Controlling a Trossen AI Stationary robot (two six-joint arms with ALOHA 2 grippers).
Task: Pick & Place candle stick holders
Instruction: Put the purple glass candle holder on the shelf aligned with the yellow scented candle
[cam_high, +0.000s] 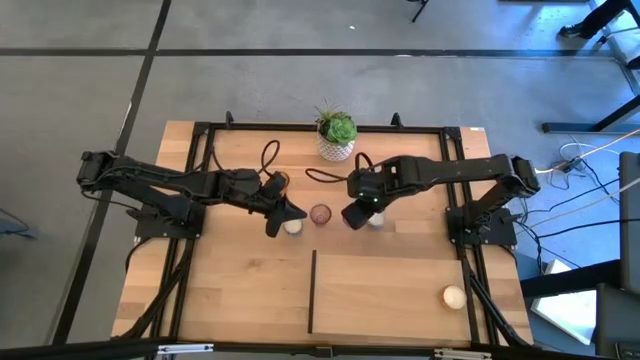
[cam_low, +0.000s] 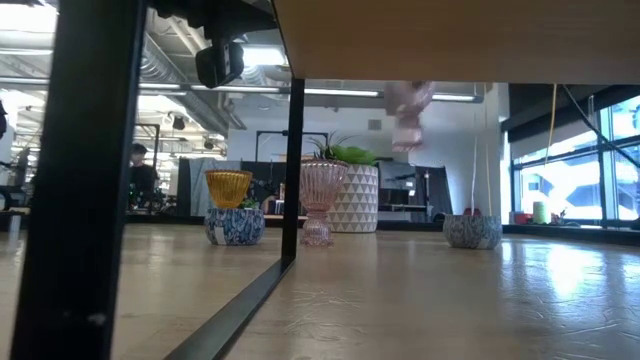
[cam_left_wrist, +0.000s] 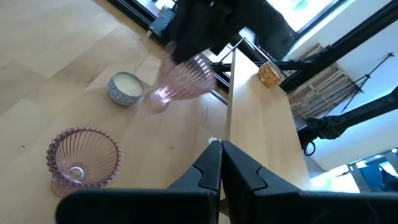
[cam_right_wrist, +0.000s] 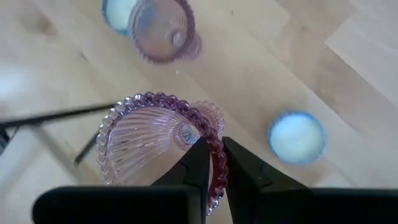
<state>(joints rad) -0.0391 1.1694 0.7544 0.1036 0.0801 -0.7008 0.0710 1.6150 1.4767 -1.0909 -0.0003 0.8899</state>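
My right gripper is shut on a mauve ribbed holder, lifted above the table's middle; it shows blurred in the low view. A second mauve holder stands on its foot on the table. A cream holder sits beside my right gripper. My left gripper is shut and empty, next to another cream holder. The amber holder stands behind my left gripper. A third cream holder rests on the raised board. My right gripper pinches the mauve holder's beaded rim, one finger inside the bowl and one outside. The fingers come from above, pointing down. The holder is lifted clear of the table and hangs roughly upright, its mouth turned up.
A white patterned pot with a green plant stands at the far middle. A raised wooden board with a black edge covers the near right. Black frame rails and a cable lie along the sides.
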